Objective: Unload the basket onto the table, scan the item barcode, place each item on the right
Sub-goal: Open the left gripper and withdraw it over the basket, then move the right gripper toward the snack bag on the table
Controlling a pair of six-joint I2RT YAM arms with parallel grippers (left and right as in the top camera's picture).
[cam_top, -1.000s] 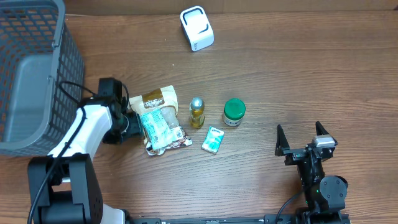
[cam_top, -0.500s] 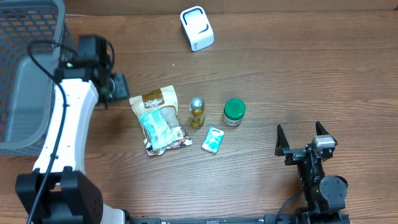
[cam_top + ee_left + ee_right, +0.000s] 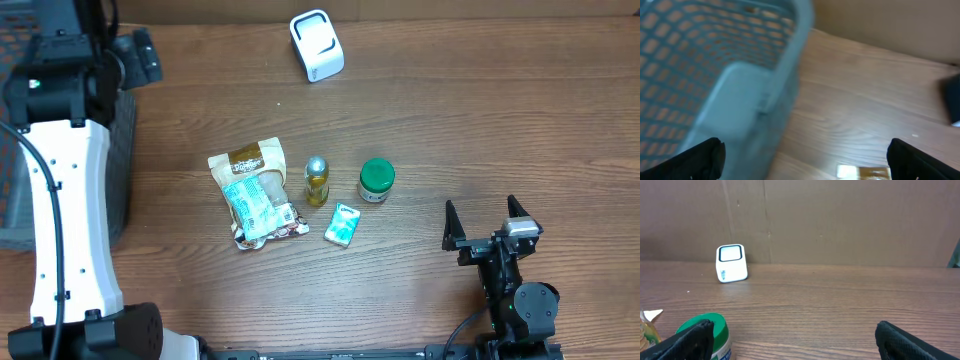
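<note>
Several items lie mid-table: a snack bag [image 3: 255, 195], a small bottle [image 3: 316, 180], a green-lidded jar [image 3: 376, 180] and a small green box [image 3: 343, 225]. A white barcode scanner [image 3: 317, 45] stands at the far edge, also seen from the right wrist as scanner [image 3: 731, 262]. My left gripper [image 3: 138, 55] is raised at the far left by the basket, open and empty; its wrist view shows only the bag's top edge [image 3: 862, 172]. Open and empty too, the right gripper [image 3: 487, 225] rests at the front right, with the jar [image 3: 705, 330] beside its left finger.
A grey mesh basket [image 3: 715, 75] stands at the left edge, partly covered by my left arm in the overhead view. A brown cardboard wall [image 3: 840, 220] closes off the far side behind the scanner.
My left gripper has left the snack bag's left edge, risen and swung back-left toward the basket, with its jaws opening wider. The bag stays put. The right arm has not moved.
</note>
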